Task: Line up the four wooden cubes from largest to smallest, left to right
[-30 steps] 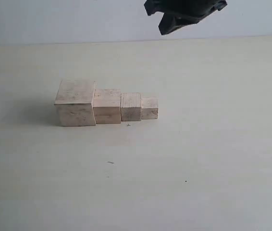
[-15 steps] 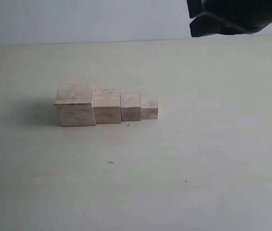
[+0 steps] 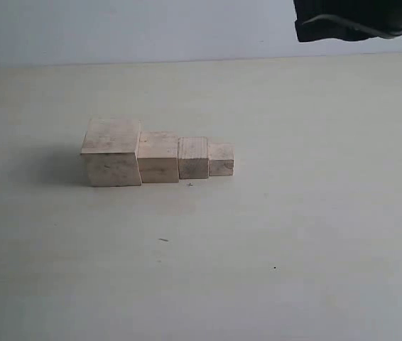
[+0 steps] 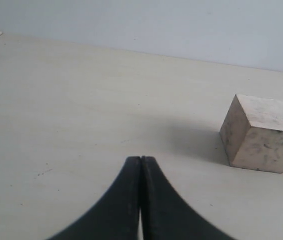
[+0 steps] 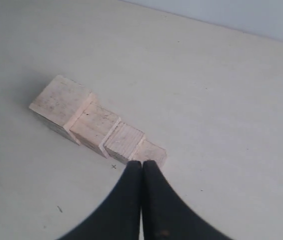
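Four pale wooden cubes stand touching in one row on the table. From left to right in the exterior view: the largest cube [image 3: 111, 153], the second cube [image 3: 158, 157], the third cube [image 3: 193, 158] and the smallest cube [image 3: 221, 159]. The right wrist view shows the same row, largest cube [image 5: 61, 104] to smallest cube [image 5: 151, 152]. My right gripper [image 5: 142, 164] is shut and empty, high above the table; part of its arm [image 3: 357, 18] shows at the exterior view's top right. My left gripper [image 4: 140, 159] is shut and empty, apart from the largest cube [image 4: 261, 132].
The pale table [image 3: 293, 234] stretches around the row, with a light wall [image 3: 116, 28] behind it. A small dark mark [image 3: 163, 240] lies on the table in front of the cubes.
The right arm has moved right and up, away from the cubes, toward the exterior view's top right corner. The four cubes have not moved.
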Controlling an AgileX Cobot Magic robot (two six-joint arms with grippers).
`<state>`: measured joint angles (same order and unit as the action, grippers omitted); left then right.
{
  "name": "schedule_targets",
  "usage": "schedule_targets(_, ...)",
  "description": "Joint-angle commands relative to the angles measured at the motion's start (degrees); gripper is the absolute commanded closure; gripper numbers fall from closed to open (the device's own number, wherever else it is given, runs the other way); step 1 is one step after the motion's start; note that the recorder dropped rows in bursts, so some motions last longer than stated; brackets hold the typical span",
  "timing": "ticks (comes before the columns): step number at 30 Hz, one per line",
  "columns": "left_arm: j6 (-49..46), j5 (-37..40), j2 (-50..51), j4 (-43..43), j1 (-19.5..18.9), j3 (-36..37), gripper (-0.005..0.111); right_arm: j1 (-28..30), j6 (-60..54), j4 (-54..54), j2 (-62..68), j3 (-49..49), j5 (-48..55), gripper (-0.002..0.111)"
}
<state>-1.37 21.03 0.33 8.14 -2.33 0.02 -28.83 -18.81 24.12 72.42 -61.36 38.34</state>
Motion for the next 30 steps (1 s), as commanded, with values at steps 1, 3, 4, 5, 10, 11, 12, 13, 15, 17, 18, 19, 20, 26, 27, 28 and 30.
schedule_targets(1,-0.07,-0.34,-0.33,-0.09,0.36,-0.02,0.107,-0.14,-0.11,-4.76,-0.39,0.27,-0.51,0.108)
schedule_targets(3,-0.07,-0.34,-0.33,-0.09,0.36,-0.02,0.107,-0.14,-0.11,-5.53,-0.73,0.27,-0.63,0.108)
schedule_targets(4,-0.07,-0.34,-0.33,-0.09,0.36,-0.02,0.107,-0.14,-0.11,-6.32,-1.13,0.27,-0.75,0.108)
schedule_targets(5,-0.07,-0.34,-0.33,-0.09,0.36,-0.02,0.107,-0.14,-0.11,-6.85,-1.31,0.27,-0.96,0.108)
schedule_targets(10,-0.07,-0.34,-0.33,-0.09,0.36,-0.02,0.107,-0.01,-0.11,-8.86,-5.42,1.80,-5.71,0.108)
schedule_targets(11,-0.07,-0.34,-0.33,-0.09,0.36,-0.02,0.107,-0.01,-0.11,-9.49,-6.39,2.39,-7.02,0.108)
schedule_targets(12,-0.07,-0.34,-0.33,-0.09,0.36,-0.02,0.107,-0.01,0.09,-10.62,-7.75,3.03,-8.01,0.108)
schedule_targets(13,-0.07,-0.34,-0.33,-0.09,0.36,-0.02,0.107,-0.01,0.69,-11.97,-9.29,3.81,-8.90,0.108)
schedule_targets(15,-0.07,-0.34,-0.33,-0.09,0.36,-0.02,0.107,0.92,1.44,-13.52,-12.33,5.58,-10.26,0.108)
schedule_targets(17,-0.07,-0.34,-0.33,-0.09,0.36,-0.02,0.107,3.43,2.22,-13.52,-15.96,8.08,-11.10,0.108)
schedule_targets(18,-0.07,-0.34,-0.33,-0.09,0.36,-0.02,0.107,5.04,2.49,-13.52,-17.45,9.22,-11.32,0.108)
schedule_targets(19,-0.07,-0.34,-0.33,-0.09,0.36,-0.02,0.107,6.73,2.49,-13.52,-19.40,10.73,-11.59,0.108)
schedule_targets(20,-0.07,-0.34,-0.33,-0.09,0.36,-0.02,0.107,8.43,2.49,-13.52,-21.36,12.31,-11.85,0.108)
schedule_targets(26,-0.07,-0.34,-0.33,-0.09,0.36,-0.02,0.107,18.59,2.49,-13.89,-36.66,23.50,-13.25,0.108)
schedule_targets(27,-0.07,-0.34,-0.33,-0.09,0.36,-0.02,0.107,20.31,2.49,-13.89,-40.11,25.66,-13.67,0.108)
schedule_targets(28,-0.07,-0.34,-0.33,-0.09,0.36,-0.02,0.107,22.62,2.84,-13.89,-45.56,28.41,-13.93,0.108)
schedule_targets(30,-0.07,-0.34,-0.33,-0.09,0.36,-0.02,0.107,25.67,5.20,-14.19,-54.40,32.95,-14.31,0.108)
